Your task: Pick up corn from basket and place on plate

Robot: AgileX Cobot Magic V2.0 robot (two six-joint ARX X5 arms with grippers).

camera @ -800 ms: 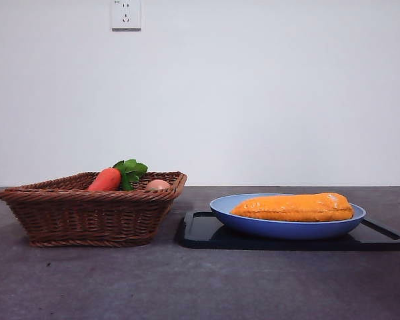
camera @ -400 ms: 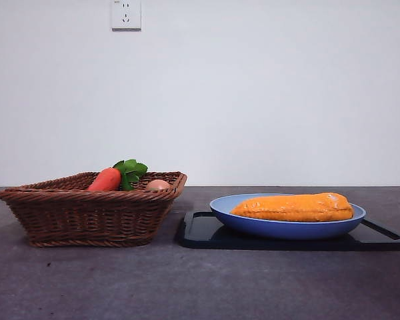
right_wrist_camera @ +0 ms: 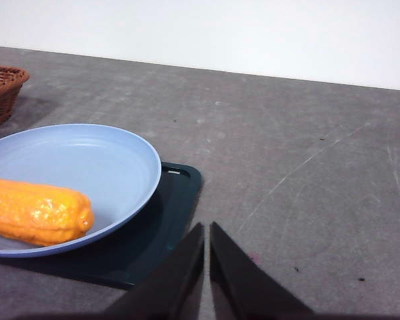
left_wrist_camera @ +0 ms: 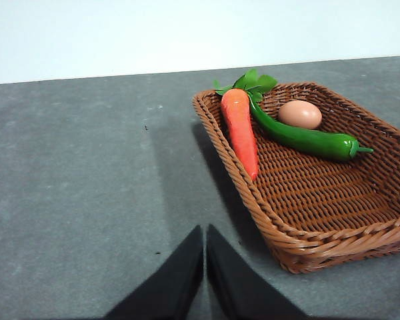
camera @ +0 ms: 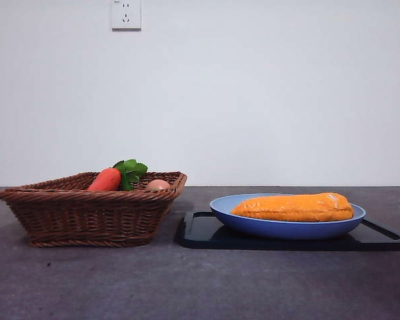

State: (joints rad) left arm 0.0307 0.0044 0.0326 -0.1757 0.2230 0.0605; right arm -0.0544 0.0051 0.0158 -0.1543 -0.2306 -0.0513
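The long orange-yellow corn (camera: 295,207) lies flat on the light-blue plate (camera: 253,224), at the right of the front view; one end of the corn (right_wrist_camera: 37,211) shows on the plate (right_wrist_camera: 100,160) in the right wrist view. The brown wicker basket (camera: 87,213) stands at the left. My left gripper (left_wrist_camera: 205,235) is shut, over bare table beside the basket (left_wrist_camera: 320,200). My right gripper (right_wrist_camera: 206,232) is shut too, hovering off the plate's side with nothing in it. Neither gripper appears in the front view.
In the basket lie a red-orange carrot (left_wrist_camera: 241,128) with green leaves, a green chilli pepper (left_wrist_camera: 303,139) and a tan egg (left_wrist_camera: 299,114). A flat black tray (camera: 207,230) sits under the plate. The grey table (right_wrist_camera: 307,167) stretches around both.
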